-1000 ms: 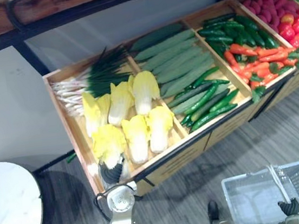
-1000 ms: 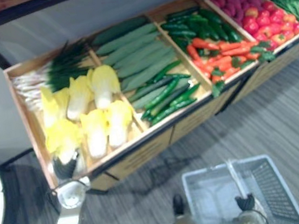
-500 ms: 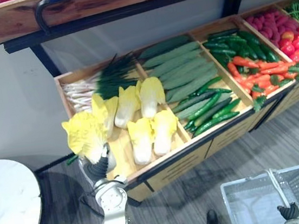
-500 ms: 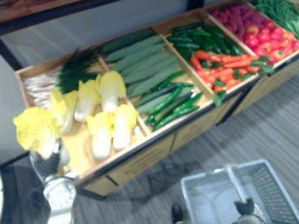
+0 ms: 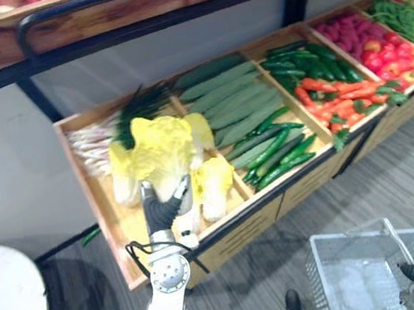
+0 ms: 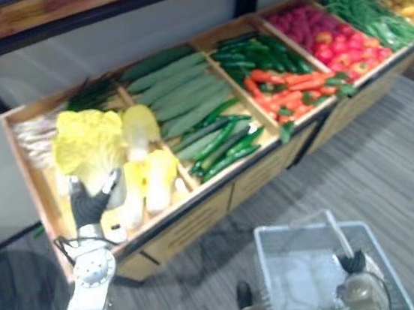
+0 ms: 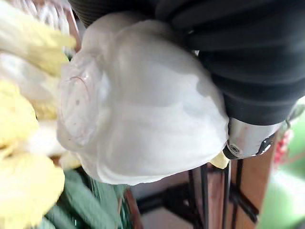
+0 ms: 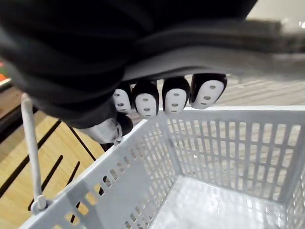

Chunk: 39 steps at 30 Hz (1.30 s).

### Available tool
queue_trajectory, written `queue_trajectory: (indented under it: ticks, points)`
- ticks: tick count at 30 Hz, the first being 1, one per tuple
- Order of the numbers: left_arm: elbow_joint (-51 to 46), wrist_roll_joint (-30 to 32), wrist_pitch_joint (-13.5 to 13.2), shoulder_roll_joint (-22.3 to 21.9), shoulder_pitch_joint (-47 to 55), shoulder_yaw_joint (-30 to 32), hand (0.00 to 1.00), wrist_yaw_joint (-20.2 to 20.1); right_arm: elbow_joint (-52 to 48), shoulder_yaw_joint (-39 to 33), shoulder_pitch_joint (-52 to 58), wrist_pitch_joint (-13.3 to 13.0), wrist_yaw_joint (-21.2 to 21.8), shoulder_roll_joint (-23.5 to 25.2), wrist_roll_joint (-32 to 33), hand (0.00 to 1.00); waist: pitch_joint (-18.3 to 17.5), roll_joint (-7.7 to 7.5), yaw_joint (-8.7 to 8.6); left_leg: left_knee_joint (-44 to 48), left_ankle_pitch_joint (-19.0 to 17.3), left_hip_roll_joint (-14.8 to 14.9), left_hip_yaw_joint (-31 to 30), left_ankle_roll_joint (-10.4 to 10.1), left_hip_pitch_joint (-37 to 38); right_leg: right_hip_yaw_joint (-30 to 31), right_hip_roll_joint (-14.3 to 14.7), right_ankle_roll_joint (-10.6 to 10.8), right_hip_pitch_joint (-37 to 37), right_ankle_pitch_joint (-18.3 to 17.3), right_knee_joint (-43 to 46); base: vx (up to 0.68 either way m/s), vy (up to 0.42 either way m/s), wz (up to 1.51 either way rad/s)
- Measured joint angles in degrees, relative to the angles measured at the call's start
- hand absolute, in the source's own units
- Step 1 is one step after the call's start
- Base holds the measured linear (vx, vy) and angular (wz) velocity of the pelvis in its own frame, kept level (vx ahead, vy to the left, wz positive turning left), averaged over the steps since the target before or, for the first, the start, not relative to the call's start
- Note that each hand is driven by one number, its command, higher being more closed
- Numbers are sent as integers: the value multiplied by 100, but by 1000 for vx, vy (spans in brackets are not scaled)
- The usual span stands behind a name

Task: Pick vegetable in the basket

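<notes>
My left hand (image 5: pixel 164 205) is shut on the white base of a yellow-leaved napa cabbage (image 5: pixel 153 150), held upright above the leftmost wooden crate (image 5: pixel 96 203). The left wrist view has the cabbage's white base (image 7: pixel 143 105) pressed against the hand's dark cover (image 7: pixel 238 57). Other cabbages (image 5: pixel 214 184) lie in the crate behind it. My right hand (image 6: pixel 354 264) is low on the right, its fingers (image 8: pixel 167 98) curled over the white handle (image 8: pixel 28 143) of a grey mesh basket (image 6: pixel 267 242). The basket (image 8: pixel 228 148) holds no vegetable.
The sloping stand holds green onions (image 5: pixel 91 135), long pale cucumbers (image 5: pixel 230 95), small dark cucumbers (image 5: pixel 278 150), carrots (image 5: pixel 343 96), and red produce (image 5: pixel 375 47) further right. A wooden shelf with a black rail (image 5: pixel 136 9) overhangs it. A white round table (image 5: pixel 6 301) sits lower left.
My left hand has lifted the cabbage out of the crate and carried it to the right, over the other cabbages. The camera has also shifted. The right hand stays on the basket handle.
</notes>
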Motion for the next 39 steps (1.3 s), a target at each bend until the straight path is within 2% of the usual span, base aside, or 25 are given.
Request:
queue_trajectory:
  ticks: [6,8,14,22,28,31,39]
  points:
    - [-16,-122,-233,399,-21,-693,100,-566,-976,930,-106,-140,295,-401,-153,100,8,139,-146,84,-198,-10,659,-62,292,712,185,19,-82,96,-2,-4,-24,-65]
    - [-16,-252,-289,472,-29,-902,100,-727,-1111,1031,-109,-262,368,-504,-154,100,7,147,-162,134,-257,-13,796,-66,317,845,211,29,-105,128,-16,-33,-22,-43]
    - [-15,-602,-342,814,-64,-1735,100,-1173,-1720,1494,-94,-285,591,-828,-153,100,18,161,-227,228,-384,-31,1185,-118,446,1210,279,53,-142,202,-32,-47,-18,-34]
    - [4,-805,-443,1453,-671,-2975,100,-1746,-3271,2472,-40,-658,896,-1377,-147,100,45,198,-263,856,-832,269,2041,-290,697,1863,595,45,-63,288,-47,-38,-45,-51]
    - [183,-1485,-460,1734,-1269,-3721,100,-2184,-3974,3433,-396,-887,1138,-1650,-35,100,55,223,-246,1293,-1019,587,2704,-477,920,2274,942,45,-70,288,97,13,-88,-42]
    - [287,-1687,-468,1790,-1396,-4055,100,-2330,-4138,3806,-713,-901,1164,-1725,-24,100,63,234,-235,1471,-1079,711,2988,-548,1033,2465,1095,44,-79,287,174,-12,-70,-39]
    - [681,-1685,-532,1924,-1576,-4563,100,-2584,-4451,4551,-1212,-921,1284,-1909,305,100,69,234,-208,1786,-1194,912,3418,-642,1219,2760,1342,44,-106,285,310,-20,-34,-25]
